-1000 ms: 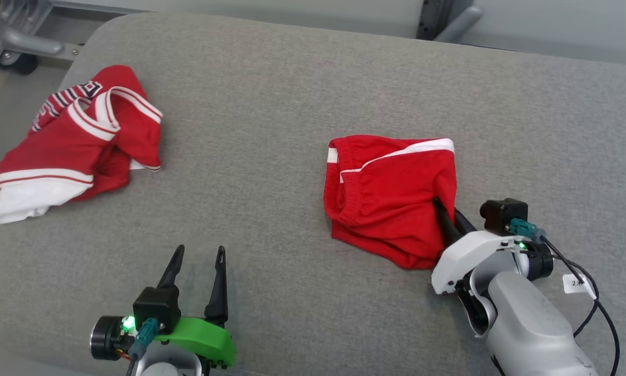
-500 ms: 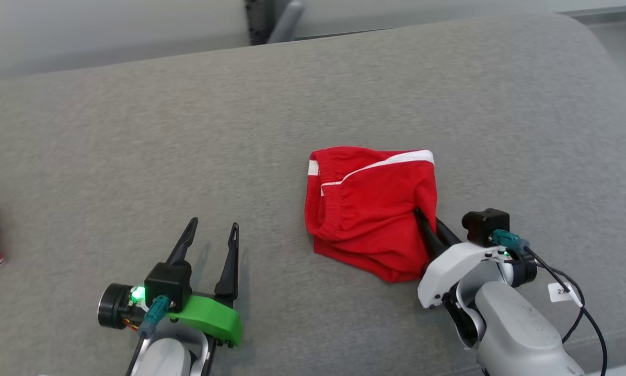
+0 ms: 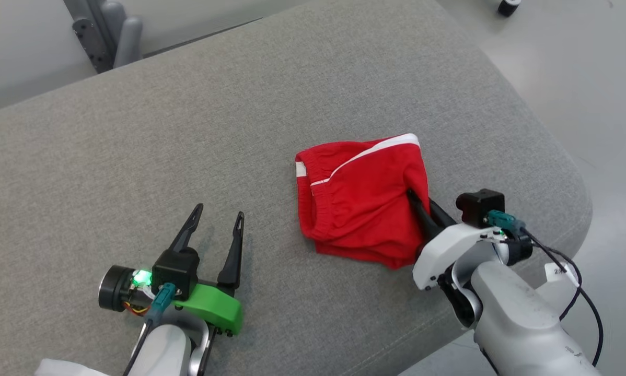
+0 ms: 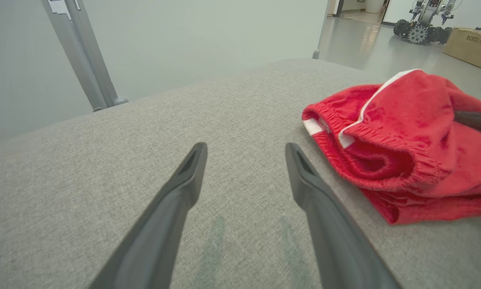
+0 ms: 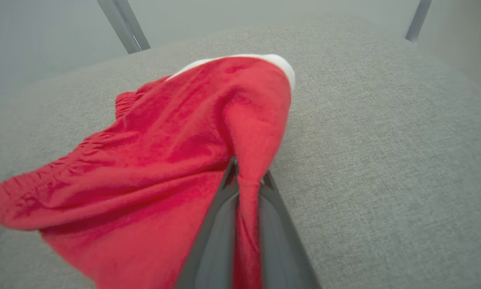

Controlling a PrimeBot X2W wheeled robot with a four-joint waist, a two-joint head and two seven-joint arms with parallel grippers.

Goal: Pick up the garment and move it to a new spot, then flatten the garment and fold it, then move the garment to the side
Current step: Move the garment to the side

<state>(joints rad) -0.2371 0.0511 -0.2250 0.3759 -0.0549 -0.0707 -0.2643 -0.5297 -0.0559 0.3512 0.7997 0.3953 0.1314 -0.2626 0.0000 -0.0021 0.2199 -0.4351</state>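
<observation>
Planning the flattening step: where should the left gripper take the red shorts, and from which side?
Likely the waistband on the shorts' left edge, low from the left: its elastic rim stands off the cushion, faces the open left gripper, and lies opposite the right gripper's pinch.

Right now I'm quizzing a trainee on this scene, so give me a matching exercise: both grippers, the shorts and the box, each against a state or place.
Things:
1. left gripper
2. right gripper
3. shorts
4. box

States or places:
a. brown, on the floor in the background
b. shut on a fold of red cloth
c. open, nothing between its fingers
d. bunched up, red with white trim

Pairs: 1-c; 2-b; 3-d; 4-a
</observation>
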